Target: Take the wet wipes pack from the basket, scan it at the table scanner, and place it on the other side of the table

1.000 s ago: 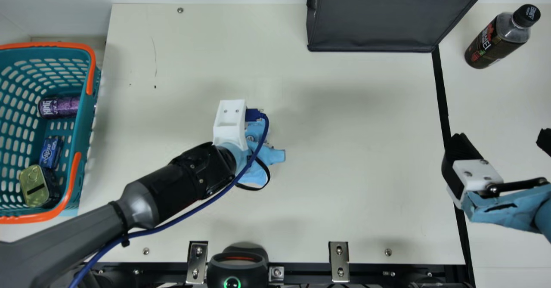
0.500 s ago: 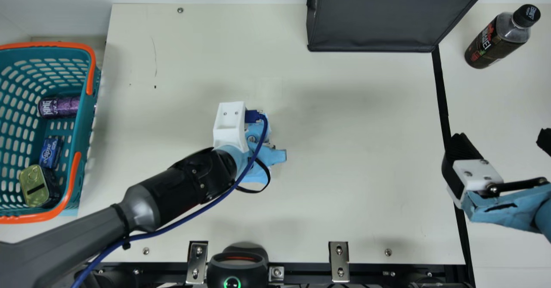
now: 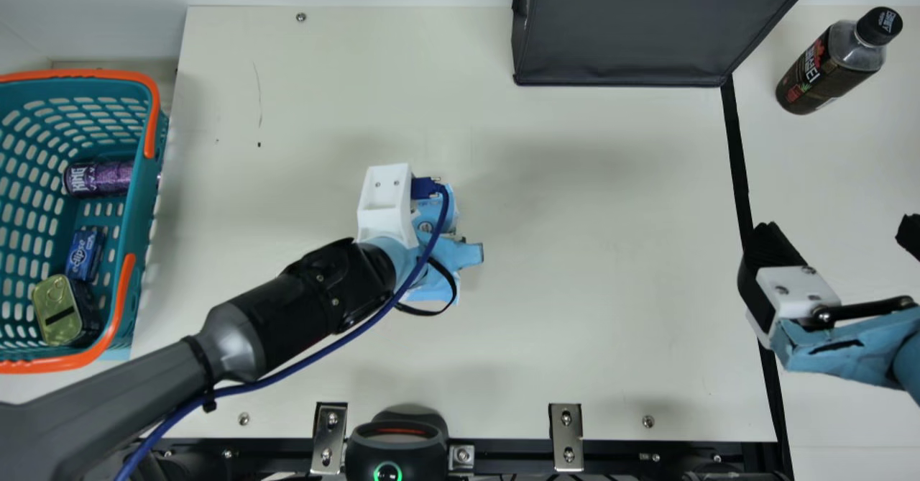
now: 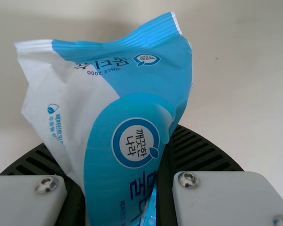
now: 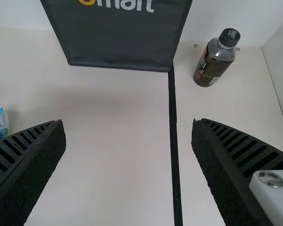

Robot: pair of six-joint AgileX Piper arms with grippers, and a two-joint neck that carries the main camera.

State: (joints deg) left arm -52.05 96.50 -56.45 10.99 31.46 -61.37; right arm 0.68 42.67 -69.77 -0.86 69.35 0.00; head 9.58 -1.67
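Wet wipes pack (image 4: 137, 108) sits pinched between the two ribbed fingers of my left gripper (image 3: 440, 247), its blue-and-white wrapper creased and its crimped end standing out past the fingertips in the left wrist view. Taking the scanner (image 3: 397, 441) as the landmark, the left gripper and the pack are over the table (image 3: 575, 287) on the scanner's far side, a little to its right and apart from it. Whether the pack touches the table, I cannot tell. A green ring glows on the scanner.

My right gripper (image 3: 837, 240) is well to the scanner's right and farther out, its fingers spread wide with nothing between them. The teal basket (image 3: 146, 200) is to the scanner's left and beyond it, holding a purple can (image 3: 99, 179), a small blue pack (image 3: 85, 254) and a gold-topped tin (image 3: 57, 310). Across the table from the scanner, toward its right, stands a dark bag (image 3: 625, 42); farther right again stands a dark bottle (image 3: 826, 67), upright.
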